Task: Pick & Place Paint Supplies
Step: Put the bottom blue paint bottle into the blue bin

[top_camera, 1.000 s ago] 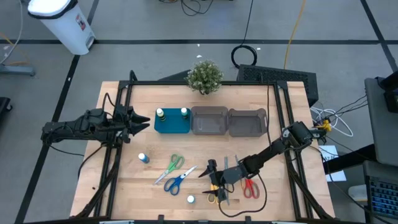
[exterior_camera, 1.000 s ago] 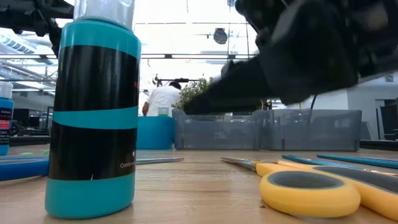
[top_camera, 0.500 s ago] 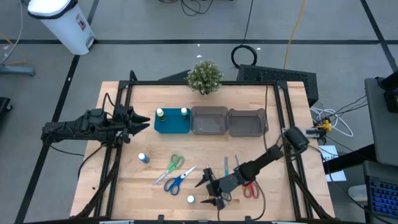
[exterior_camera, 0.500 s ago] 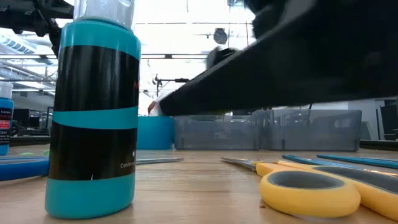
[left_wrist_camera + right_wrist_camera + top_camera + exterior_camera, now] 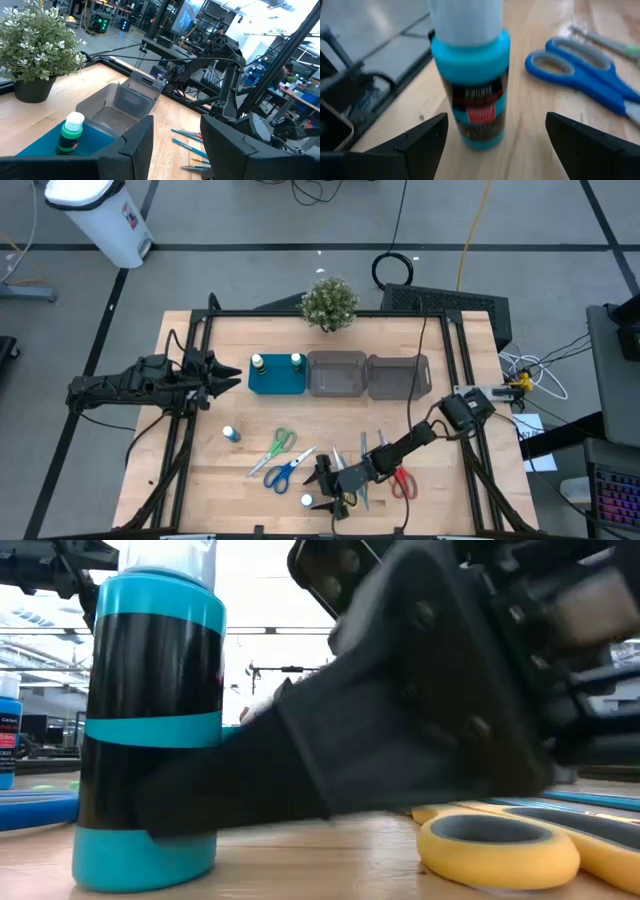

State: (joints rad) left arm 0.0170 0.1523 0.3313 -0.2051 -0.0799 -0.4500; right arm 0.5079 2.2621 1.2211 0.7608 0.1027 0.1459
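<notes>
Since a second ago, the right gripper point(image 5: 322, 500) has slid across to straddle, fingers spread, the turquoise bottle point(image 5: 307, 501).

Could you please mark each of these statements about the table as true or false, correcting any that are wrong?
1. The right gripper is open around the teal bottle without squeezing it. True.
2. The teal tray holds no bottles. False: two white-capped bottles stand in it.
3. The left gripper is gripping a pair of scissors. False: it hangs beside the tray, holding nothing.
4. The blue-handled scissors lie on the table next to the green-handled scissors. True.
5. The potted plant stands inside a grey bin. False: it stands at the table's far edge, behind the bins.
</notes>
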